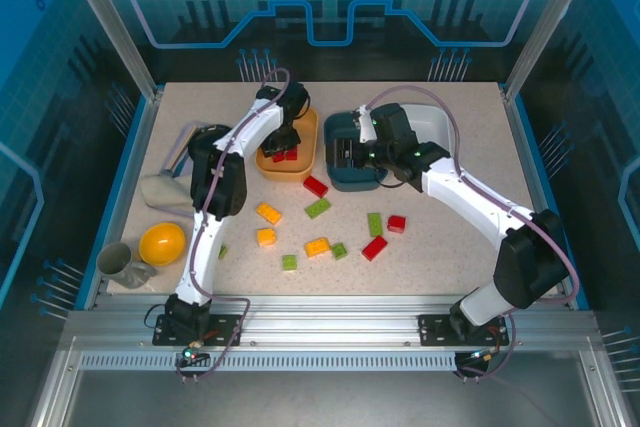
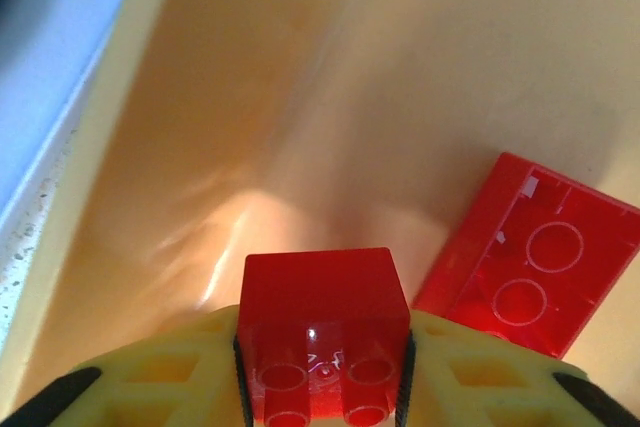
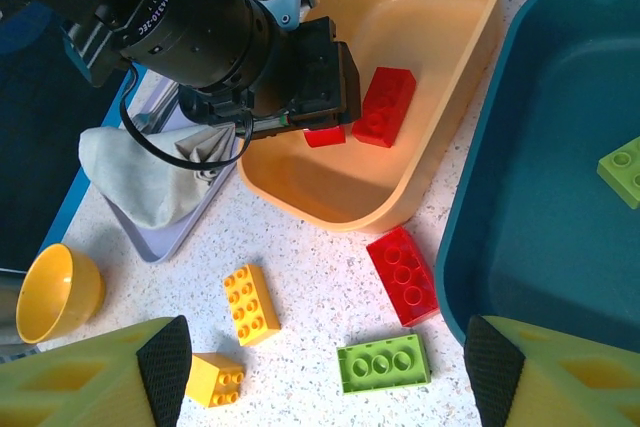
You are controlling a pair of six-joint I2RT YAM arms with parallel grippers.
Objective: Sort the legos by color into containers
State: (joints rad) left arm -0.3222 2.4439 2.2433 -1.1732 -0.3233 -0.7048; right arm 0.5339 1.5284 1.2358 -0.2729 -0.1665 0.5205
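Note:
My left gripper sits low inside the orange container, shut on a small square red lego; its pads press both sides. An oblong red lego lies on the tub floor just to the right. My right gripper hangs open above the left part of the dark teal container, which holds a green lego. On the table to its left lie a red lego, a green one and two yellow ones. Several more legos are scattered mid-table. The white container stands to the right of the teal one.
A round yellow bowl and a grey cup stand at the near left. A crumpled cloth lies on a pale tray left of the orange tub. Blue frame rails border the table.

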